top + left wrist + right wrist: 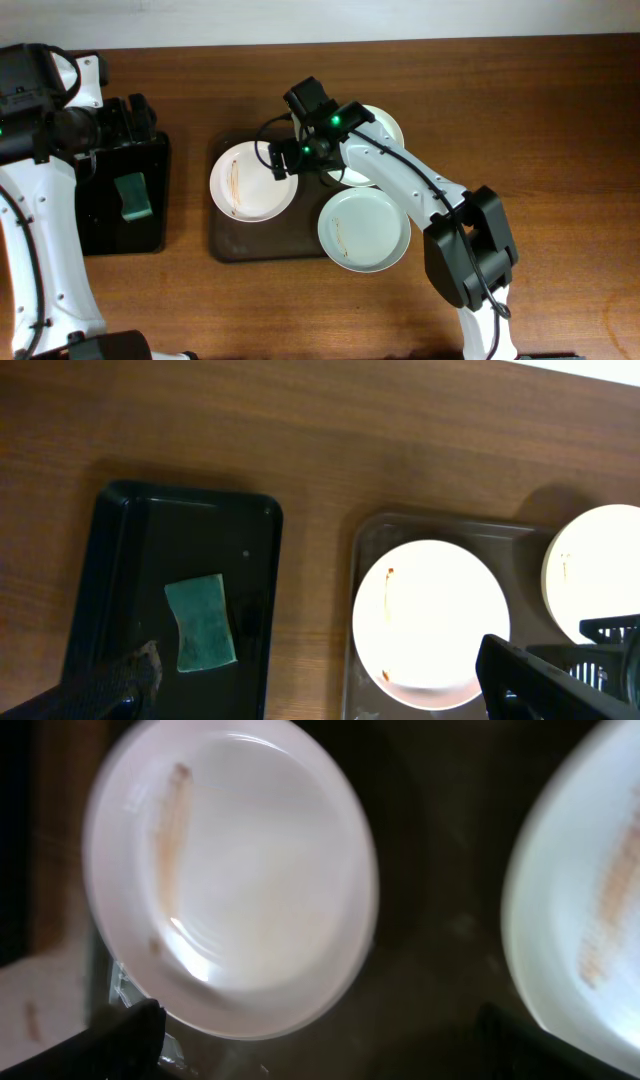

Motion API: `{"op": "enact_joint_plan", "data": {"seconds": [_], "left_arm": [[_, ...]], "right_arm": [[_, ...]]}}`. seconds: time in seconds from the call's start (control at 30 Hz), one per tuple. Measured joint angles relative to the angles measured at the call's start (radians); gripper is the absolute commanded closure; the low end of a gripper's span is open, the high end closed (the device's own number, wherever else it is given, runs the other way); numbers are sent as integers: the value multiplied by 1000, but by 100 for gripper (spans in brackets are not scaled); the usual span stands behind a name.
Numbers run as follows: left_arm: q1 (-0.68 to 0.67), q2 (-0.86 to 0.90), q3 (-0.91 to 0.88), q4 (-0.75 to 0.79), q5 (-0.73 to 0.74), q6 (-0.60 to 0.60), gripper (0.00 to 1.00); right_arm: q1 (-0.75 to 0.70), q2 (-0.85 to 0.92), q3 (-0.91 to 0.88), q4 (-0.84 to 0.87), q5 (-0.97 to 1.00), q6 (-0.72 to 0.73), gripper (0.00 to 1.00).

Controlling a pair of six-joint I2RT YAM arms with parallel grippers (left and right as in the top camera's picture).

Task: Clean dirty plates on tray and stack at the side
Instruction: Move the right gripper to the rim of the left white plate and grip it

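Where our right jaws stand: we see the right gripper with its two fingers spread wide, one tip in each lower corner of its wrist view, and nothing held between them.
Under the right jaws: the left plate, white, with a brown streak down one side. From overhead the gripper hangs over this plate's right rim. It does not touch.
Beside it in that view: the rim of a second plate at the right edge, also streaked brown. We cannot tell which plate it is.
Left jaws: the left gripper is likewise parted wide and empty, its fingers at the two lower corners of its wrist view.
Under the left jaws: a black tray with a green sponge lying flat in it, apart from both fingers.
Brown tray: it sits mid-table, just right of the black tray. The left plate lies flat in its left half.
Near plate: white with a faint streak, at the brown tray's front right corner, its rim reaching past the tray's edge.
Far plate: white, at the tray's back right, partly covered by our right arm. We cannot tell whether it rests on the tray.
Plates together: all three lie single, none on another.
Table: dark wood under both trays.
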Motion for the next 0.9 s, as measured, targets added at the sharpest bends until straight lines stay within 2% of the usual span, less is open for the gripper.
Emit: {"op": "enact_joint_plan", "data": {"seconds": [0.03, 0.07, 0.17, 0.23, 0.43, 0.47, 0.53, 0.57, 0.6, 0.67, 0.77, 0.8, 0.87, 0.9], "left_arm": [[0, 10, 2, -1, -1, 0, 1], [0, 30, 5, -10, -2, 0, 1], [0, 104, 5, -38, -2, 0, 1], [0, 124, 5, -40, -2, 0, 1], [0, 124, 5, -40, -2, 0, 1], [0, 124, 5, -39, -2, 0, 1], [0, 124, 5, -41, -1, 0, 1], [0, 124, 5, -45, -1, 0, 1], [0, 124, 5, -51, -1, 0, 6], [0, 124, 5, -61, -1, 0, 15], [0, 124, 5, -74, -1, -9, 49], [0, 124, 5, -85, -1, -14, 52], [0, 126, 1, -121, -17, -51, 51], [0, 131, -15, -124, -37, -63, 41]], "right_arm": [[0, 3, -2, 60, -21, 0, 32], [0, 3, -1, 86, -25, 1, 35], [10, 4, -1, 124, 70, 24, 39], [39, 9, -1, 124, 140, 37, 45], [52, 152, -2, 119, 153, 100, 53], [52, 158, -2, 118, 153, 104, 59], [52, 169, -2, 117, 153, 108, 79], [52, 176, -2, 111, 153, 114, 84], [52, 182, -2, 108, 153, 129, 92], [52, 182, -2, 105, 153, 140, 96], [49, 182, 1, 100, 152, 153, 96], [49, 182, 1, 99, 152, 153, 96], [49, 182, 1, 98, 152, 153, 96], [49, 182, 1, 98, 151, 153, 96]]}}
